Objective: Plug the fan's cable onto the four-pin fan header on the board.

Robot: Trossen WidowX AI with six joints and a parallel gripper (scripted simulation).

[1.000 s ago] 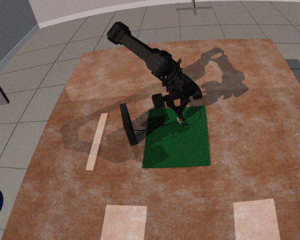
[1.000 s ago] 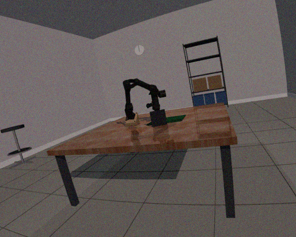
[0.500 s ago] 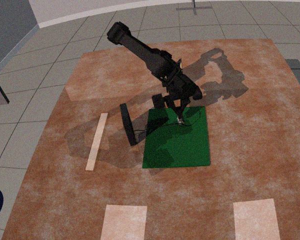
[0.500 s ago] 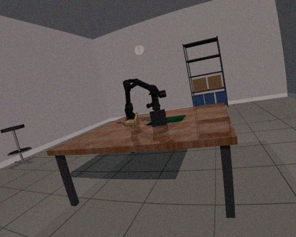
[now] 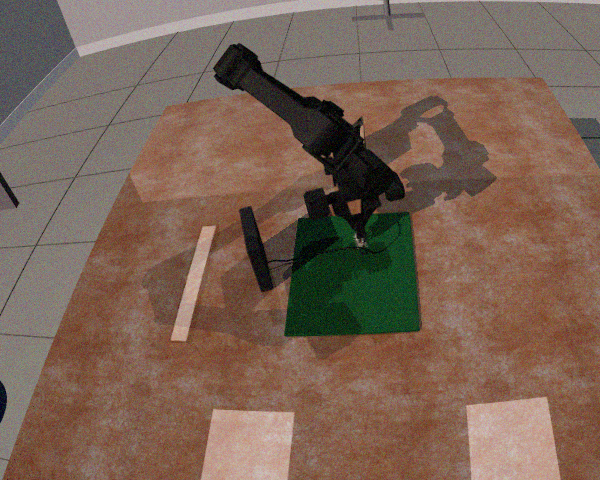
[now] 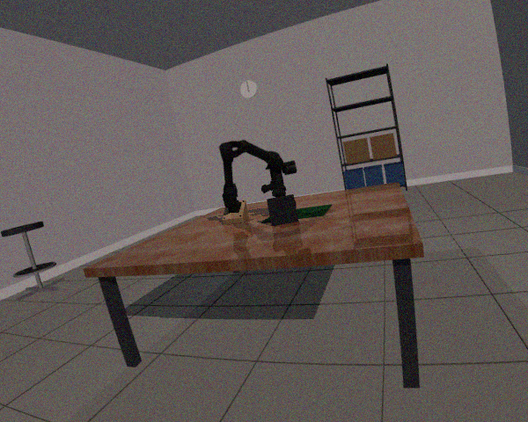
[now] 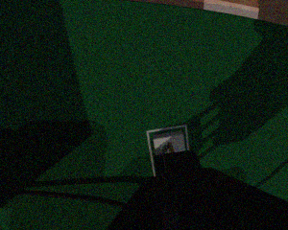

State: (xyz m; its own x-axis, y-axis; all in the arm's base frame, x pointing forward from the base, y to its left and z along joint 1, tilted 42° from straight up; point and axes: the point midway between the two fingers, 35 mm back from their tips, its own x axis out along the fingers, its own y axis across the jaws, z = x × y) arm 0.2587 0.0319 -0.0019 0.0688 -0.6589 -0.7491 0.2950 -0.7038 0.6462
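Observation:
The green board (image 5: 378, 299) (image 6: 316, 211) lies flat on the table. The fan (image 5: 256, 249) (image 6: 282, 210) is a dark upright slab left of it in the top view. Its thin black cable (image 5: 318, 252) (image 7: 86, 181) runs over the board to my gripper. My gripper (image 5: 360, 234) (image 7: 179, 182) points down at the board's far part, shut on the dark plug, which is barely distinguishable from the fingers. The pale-outlined header (image 5: 361, 242) (image 7: 187, 139) is right at the fingertips, its near part covered by them. Seating depth cannot be told. The exterior view hides the fingertips behind the fan.
A pale strip (image 5: 194, 284) lies left of the fan in the top view. Two pale patches (image 5: 248, 444) (image 5: 513, 439) lie near the table's front. A loop of cable curves at the board's far right. The arm's shadows darken parts of the board.

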